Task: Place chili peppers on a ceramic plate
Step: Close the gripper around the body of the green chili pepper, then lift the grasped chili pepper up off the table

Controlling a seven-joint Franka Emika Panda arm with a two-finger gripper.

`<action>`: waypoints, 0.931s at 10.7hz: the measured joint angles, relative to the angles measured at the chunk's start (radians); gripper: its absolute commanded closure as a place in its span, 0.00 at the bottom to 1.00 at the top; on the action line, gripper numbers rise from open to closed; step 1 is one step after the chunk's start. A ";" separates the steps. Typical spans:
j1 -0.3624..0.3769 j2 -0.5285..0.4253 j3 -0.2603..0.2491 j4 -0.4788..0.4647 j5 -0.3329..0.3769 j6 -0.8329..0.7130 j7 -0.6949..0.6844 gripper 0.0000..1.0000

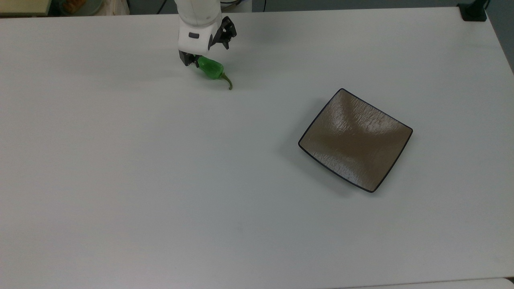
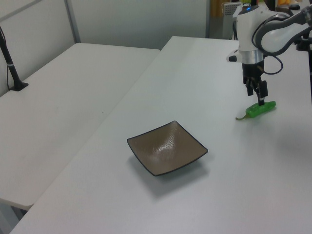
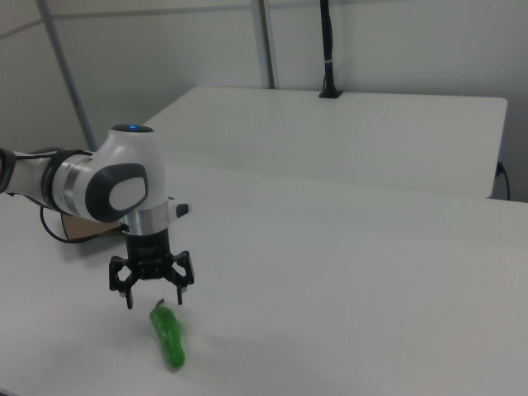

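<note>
The glossy green chili pepper (image 1: 211, 69) lies on the white table near the far edge in the top view, with its thin curved stem pointing toward the brown plate. My gripper (image 1: 205, 55) hangs open low over the pepper's blunt end, covering it in the top view. In the right view the gripper (image 3: 155, 300) has its fingers spread wide just above the pepper (image 3: 168, 337) and holds nothing. The left view puts the gripper (image 2: 260, 97) right above the pepper (image 2: 261, 108). The square brown ceramic plate (image 1: 355, 139) with its black rim sits well apart toward the top view's right, with nothing on it (image 2: 167, 147).
A wide stretch of bare white table (image 1: 160, 168) separates pepper and plate. A black post base (image 1: 474, 12) stands at the top view's far right corner. A second white table (image 2: 63, 97) with a black post (image 2: 12, 68) lies along the left view's left.
</note>
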 measured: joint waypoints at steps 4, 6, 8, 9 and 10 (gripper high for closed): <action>-0.010 0.068 -0.004 -0.001 0.000 0.065 -0.022 0.14; -0.010 0.096 -0.004 -0.001 0.000 0.074 -0.022 0.33; -0.010 0.098 -0.004 0.000 -0.003 0.075 -0.025 0.56; -0.010 0.098 -0.004 0.000 -0.004 0.075 -0.025 0.66; -0.010 0.098 -0.004 0.000 -0.004 0.075 -0.026 0.79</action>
